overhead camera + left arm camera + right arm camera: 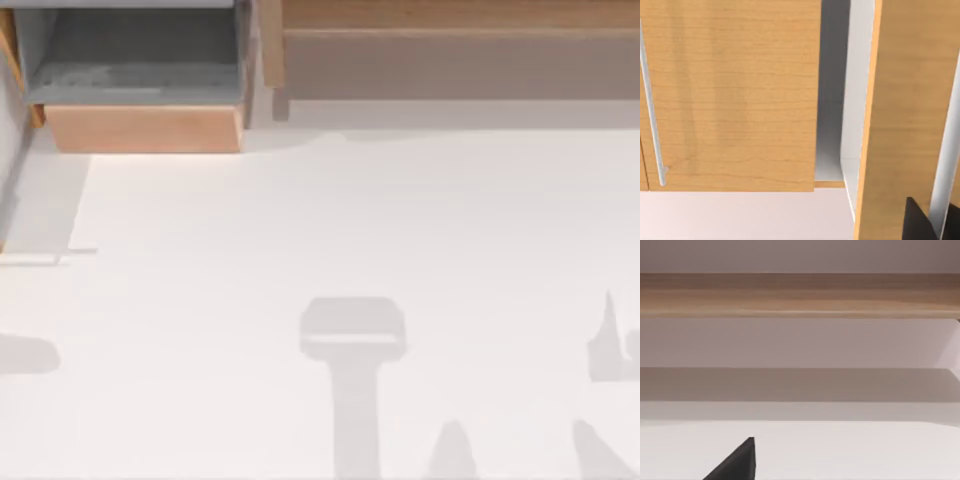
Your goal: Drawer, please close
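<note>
Drawer [145, 128]: pulled out at the top view's far left corner of the table, its tan front panel facing us and the grey inside open to the camera; we judge it well short of shut.
Unit [460, 60]: the long wooden piece with the brown recessed face lies along the far edge to the right of the drawer; it is not ours to move.
Table [350, 220]: white, with arm shadows along the near edge.
Left gripper [930, 220]: its wrist view looks onto tan wood panels with a pale gap between them, so we judge it close to the cabinet; two dark finger parts are in frame, one on each side of the silver handle, and we cannot tell whether the claw is spread or closed on it.
Right gripper [737, 462]: one dark finger tip over the white table, facing the long unit; we cannot tell its claw state either. We would leave this arm where it is.
Step in hand: the left gripper is already at the front panel, its fingers around the silver handle.
How to do it well: we should press the panel near its middle, flat-on, then push straight toward the far edge along the drawer's own line.
Risk: an off-centre or slanted push may skew the drawer in its opening and jam it.
</note>
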You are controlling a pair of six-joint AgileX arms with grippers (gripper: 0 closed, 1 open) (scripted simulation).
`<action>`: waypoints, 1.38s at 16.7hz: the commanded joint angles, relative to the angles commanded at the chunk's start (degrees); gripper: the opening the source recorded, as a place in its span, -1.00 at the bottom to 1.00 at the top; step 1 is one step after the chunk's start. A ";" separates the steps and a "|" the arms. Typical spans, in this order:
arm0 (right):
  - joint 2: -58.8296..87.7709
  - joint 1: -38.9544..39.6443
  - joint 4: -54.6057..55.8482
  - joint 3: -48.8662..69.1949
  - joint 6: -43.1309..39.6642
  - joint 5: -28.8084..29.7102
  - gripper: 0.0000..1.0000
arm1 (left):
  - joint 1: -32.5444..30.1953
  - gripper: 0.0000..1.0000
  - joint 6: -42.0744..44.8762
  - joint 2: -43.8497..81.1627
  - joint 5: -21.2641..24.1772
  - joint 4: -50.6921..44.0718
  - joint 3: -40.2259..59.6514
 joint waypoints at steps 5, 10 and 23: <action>0.00 0.00 0.00 0.00 0.00 0.00 1.00 | -2.77 -1.00 -0.13 2.37 -3.17 -3.10 5.32; 0.00 0.00 0.00 0.00 0.00 0.00 1.00 | -6.92 -1.00 -0.30 5.17 -6.85 -7.03 12.49; 0.00 0.00 0.00 0.00 0.00 0.00 1.00 | -11.15 -1.00 -0.54 10.94 -11.38 -14.13 25.23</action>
